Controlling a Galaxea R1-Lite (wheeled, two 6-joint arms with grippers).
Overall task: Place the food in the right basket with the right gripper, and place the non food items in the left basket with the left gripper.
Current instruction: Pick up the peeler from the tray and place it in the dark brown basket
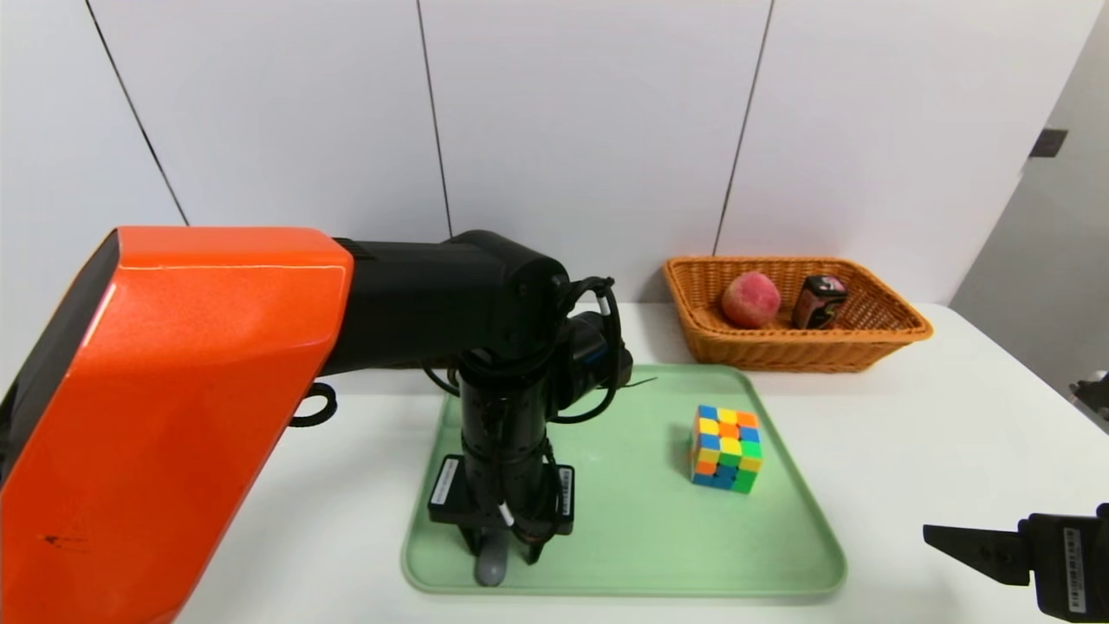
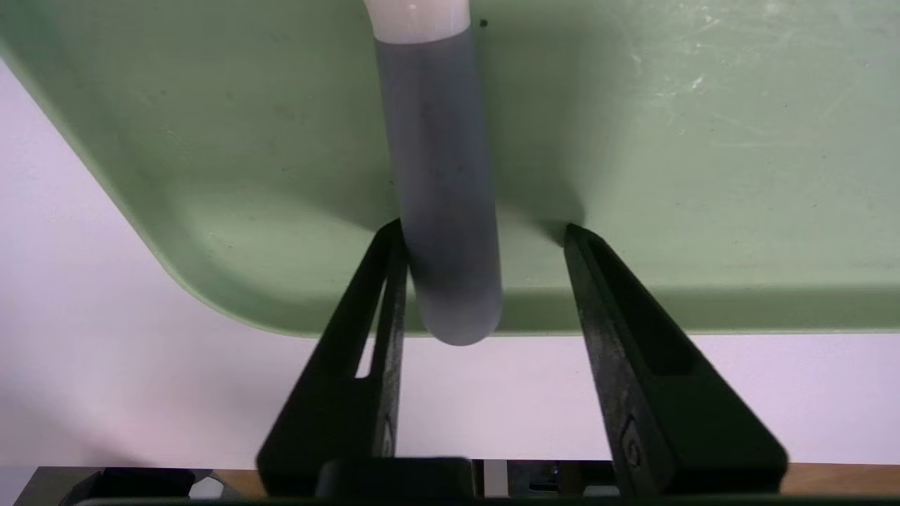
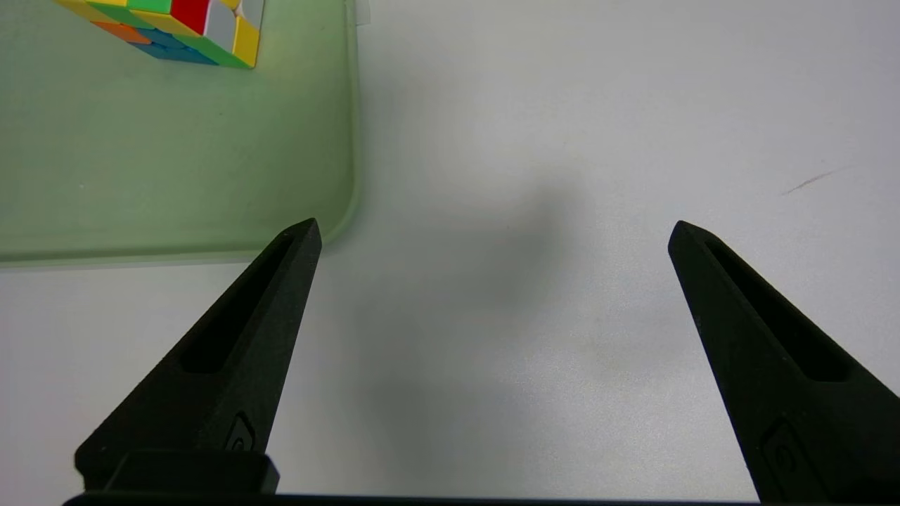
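Note:
The peeler (image 1: pixel 489 568) lies at the near edge of the green tray (image 1: pixel 650 520), and its grey handle (image 2: pixel 443 211) runs between my left gripper's fingers. My left gripper (image 1: pixel 502 555) points straight down over it. Its jaws stand around the handle, one finger (image 2: pixel 387 281) against it and the other a gap away. The puzzle cube (image 1: pixel 726 449) stands on the tray's right half. The peach (image 1: pixel 750 299) and the small black box (image 1: pixel 819 301) sit inside the right basket (image 1: pixel 866 342). My right gripper (image 1: pixel 944 536) hovers open at the near right. The left basket is hidden.
My orange and black left arm (image 1: pixel 173 416) fills the left of the head view and covers the table behind it. In the right wrist view the tray's corner (image 3: pixel 348 211) and the cube (image 3: pixel 190 28) lie beyond the open right gripper (image 3: pixel 493 225) over bare white table.

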